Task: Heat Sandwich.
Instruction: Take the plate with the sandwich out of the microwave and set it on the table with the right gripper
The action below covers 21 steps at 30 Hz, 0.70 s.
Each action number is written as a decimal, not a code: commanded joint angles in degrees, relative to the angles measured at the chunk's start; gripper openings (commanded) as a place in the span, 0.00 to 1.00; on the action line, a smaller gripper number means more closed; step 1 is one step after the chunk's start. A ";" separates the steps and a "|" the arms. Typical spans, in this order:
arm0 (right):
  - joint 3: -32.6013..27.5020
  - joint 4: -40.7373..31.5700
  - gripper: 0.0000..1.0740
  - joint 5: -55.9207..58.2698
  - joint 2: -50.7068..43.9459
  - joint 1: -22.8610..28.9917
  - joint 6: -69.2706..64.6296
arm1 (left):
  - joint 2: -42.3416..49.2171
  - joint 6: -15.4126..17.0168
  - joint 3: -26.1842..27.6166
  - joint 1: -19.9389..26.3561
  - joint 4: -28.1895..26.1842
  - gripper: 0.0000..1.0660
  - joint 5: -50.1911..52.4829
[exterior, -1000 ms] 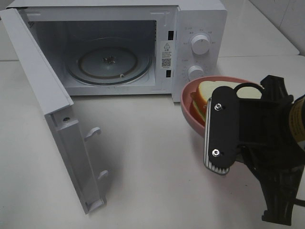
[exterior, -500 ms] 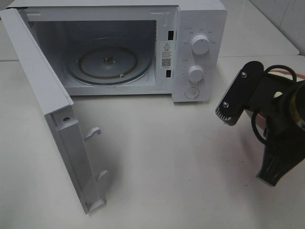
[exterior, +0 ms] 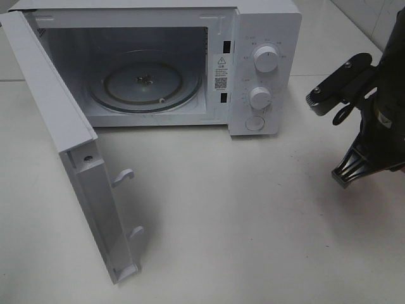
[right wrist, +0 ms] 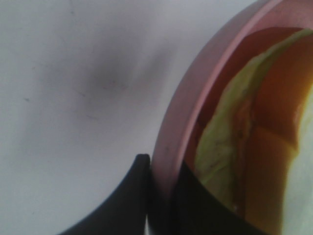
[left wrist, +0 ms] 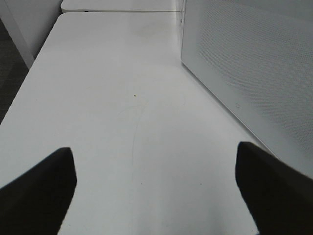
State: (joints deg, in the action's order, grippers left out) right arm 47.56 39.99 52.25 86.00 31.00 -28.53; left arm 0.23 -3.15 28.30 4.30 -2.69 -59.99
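My right pincer (right wrist: 160,196) is clamped on the smooth rounded rim of the pink plate (right wrist: 195,98) carrying the crusted, pale-green-filled sandwich (right wrist: 230,142); my left pincer (left wrist: 156,191) gapes wide over the matte white bench (left wrist: 122,98).

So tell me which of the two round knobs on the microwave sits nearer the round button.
The lower knob: it sits directly above the round button, while the upper knob is farther up the control panel.
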 commanded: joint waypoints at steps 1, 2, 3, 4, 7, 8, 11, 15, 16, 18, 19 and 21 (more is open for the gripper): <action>1.26 1.03 0.01 0.80 2.01 -4.01 -3.90 | 0.92 0.00 -0.11 0.06 -0.34 0.76 0.52; 1.26 1.03 0.02 0.63 2.64 -5.16 -4.70 | 0.92 0.00 -0.11 0.06 -0.34 0.76 0.52; 1.26 1.03 0.02 0.29 3.67 -7.10 -5.84 | 0.92 0.00 -0.11 0.06 -0.34 0.76 0.52; 1.26 1.03 0.02 0.29 3.67 -7.10 -5.84 | 0.92 0.00 -0.11 0.06 -0.34 0.76 0.52; 1.26 1.03 0.03 -0.52 5.39 -10.37 -9.05 | 0.92 0.00 -0.11 0.06 -0.34 0.76 0.52; 1.26 1.03 0.03 -0.92 5.61 -11.17 -10.03 | 0.92 0.00 -0.11 0.06 -0.34 0.76 0.52; 1.26 1.03 0.03 -2.06 6.47 -12.49 -11.29 | 0.92 0.00 -0.11 0.06 -0.34 0.76 0.52; 1.26 1.03 0.04 -3.72 8.31 -13.87 -11.23 | 0.92 0.00 -0.11 0.06 -0.34 0.76 0.52; 1.26 1.03 0.05 -5.04 9.17 -14.32 -11.23 | 0.92 0.00 -0.11 0.06 -0.34 0.76 0.52; 1.26 1.09 0.05 -5.50 9.63 -14.32 -11.23 | 0.92 0.00 -0.11 0.06 -0.34 0.76 0.52; 1.26 1.09 0.05 -6.19 10.20 -14.32 -11.23 | 0.92 0.00 -0.11 0.06 -0.34 0.76 0.52; 1.26 1.20 0.05 -7.68 11.57 -14.32 -11.23 | 0.92 0.00 -0.11 0.06 -0.34 0.76 0.52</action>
State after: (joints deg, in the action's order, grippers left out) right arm 48.53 39.42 45.21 96.72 16.90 -39.30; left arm 0.23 -3.15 28.30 4.30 -2.69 -59.99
